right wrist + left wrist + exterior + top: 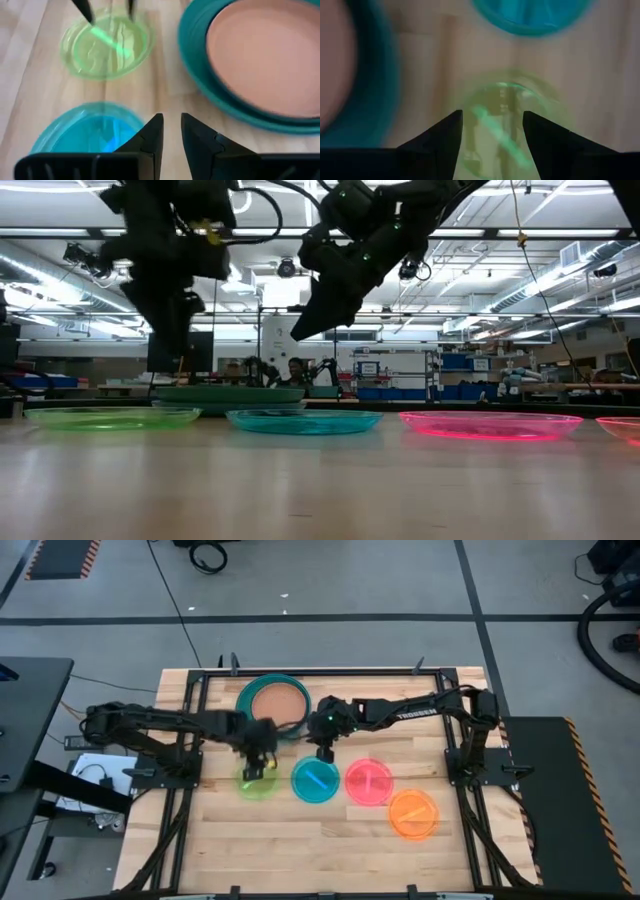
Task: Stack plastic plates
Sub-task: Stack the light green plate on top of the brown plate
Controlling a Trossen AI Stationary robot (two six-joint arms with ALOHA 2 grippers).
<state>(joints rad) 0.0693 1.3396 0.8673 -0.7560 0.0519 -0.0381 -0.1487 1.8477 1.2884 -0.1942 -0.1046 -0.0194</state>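
We are looking down on a pale wooden desk (pixel 300 840) of planked boards, where 4 small round translucent plastic plates are lying in a loose row: a green plate (pixel 257 781), a blue plate (pixel 316 781), a pink plate (pixel 369 781) and, a little nearer the front edge, an orange plate (pixel 413 813). Behind them, towards the back edge, a tan-brown plate (pixel 279 699) is sitting nested inside a larger teal plate (pixel 245 692); both of these are opaque and matte, with shallow raised rims.

The left hand (pixel 252 766) is hovering over the green plate, and its 2 dark tapered fingers (pixel 440 145) are standing apart with the glossy green disc showing in the gap between them; they are holding nothing. The right hand (pixel 324 754) is hanging just behind the blue plate, between it and the teal stack. Its 2 fingers (pixel 150 137) are standing with only a narrow slit between them, empty.

From desk height we are seeing the small plates as thin, flat, shiny slivers resting on the wood, with both hands hanging clear above them.
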